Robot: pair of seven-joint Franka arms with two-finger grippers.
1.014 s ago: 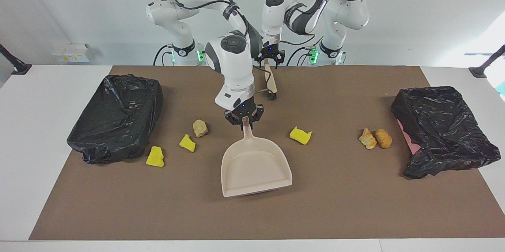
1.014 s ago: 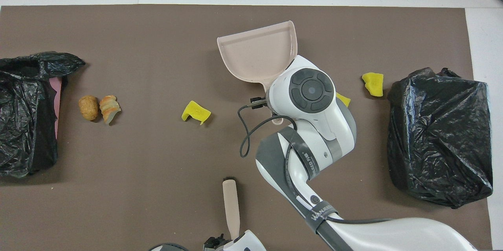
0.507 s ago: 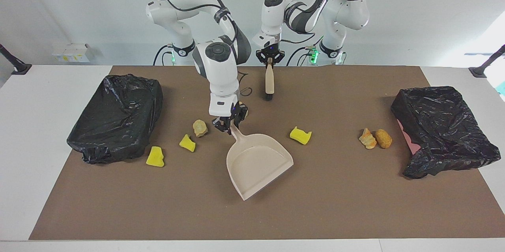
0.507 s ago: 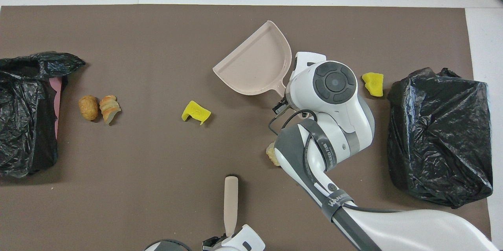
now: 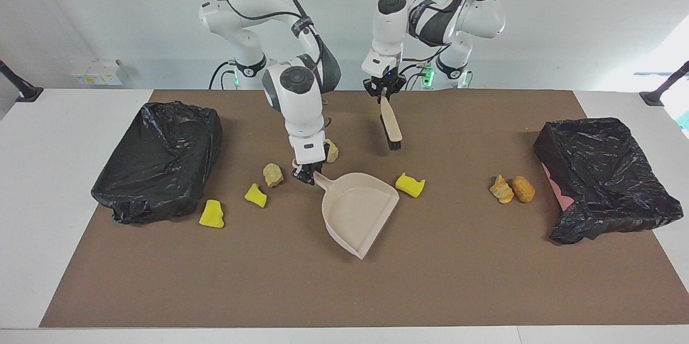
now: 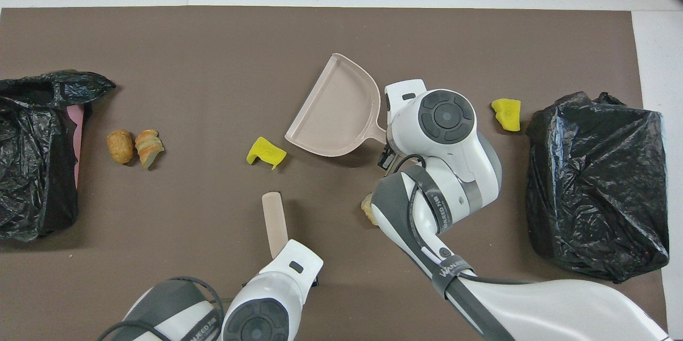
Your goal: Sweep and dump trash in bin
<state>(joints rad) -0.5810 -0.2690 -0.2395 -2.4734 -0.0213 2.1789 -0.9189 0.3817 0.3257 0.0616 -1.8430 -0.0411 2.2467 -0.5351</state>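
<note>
Here the right gripper is clamped on the handle of the beige dustpan, which is held over the brown mat with its open mouth turned toward the left arm's end of the table. The left gripper is clenched on the top of the brush, which hangs tilted with its black bristles low over the mat, near the robots' edge.

The trash lies scattered on the mat. One beige lump sits just beside the right gripper, toward the right arm's end, and another beige lump sits just beside it on the robots' side. A yellow chunk lies a little past the first beige lump, and a second yellow chunk is farther still from the gripper, close to the black bag-lined bin at that end. A third yellow chunk lies right by the dustpan's mouth corner, below the brush. Two orange-brown pieces lie touching each other well apart from both grippers, near the other bag-lined bin at the left arm's end.
</note>
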